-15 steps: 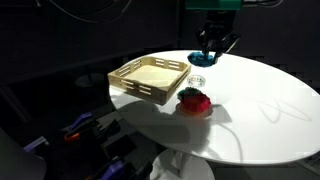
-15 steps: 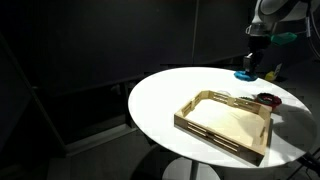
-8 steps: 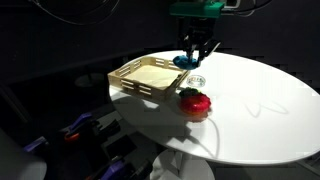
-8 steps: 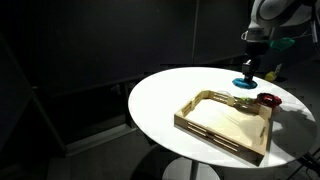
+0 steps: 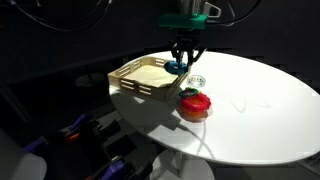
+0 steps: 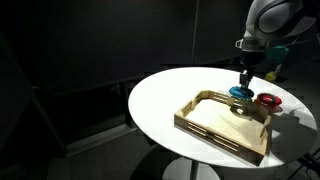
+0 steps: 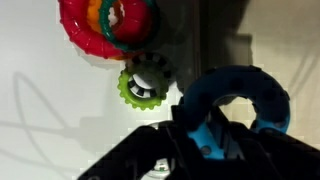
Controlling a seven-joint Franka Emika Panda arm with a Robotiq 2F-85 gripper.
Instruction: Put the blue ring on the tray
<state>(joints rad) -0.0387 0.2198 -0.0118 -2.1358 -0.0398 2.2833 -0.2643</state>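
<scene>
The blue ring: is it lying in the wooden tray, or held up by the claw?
Held up, not lying. The gripper is shut on the blue ring, which hangs over the tray's edge in both exterior views.

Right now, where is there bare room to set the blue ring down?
Inside the tray, the floor is bare between its slotted walls. The table is open beyond the red toy. Crowded: outside the tray, where red toy and small ring sit close, by the pincer.

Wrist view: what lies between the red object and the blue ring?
A small green toothed ring, lying on the table between the red object and the blue ring; the wrist view shows it.
</scene>
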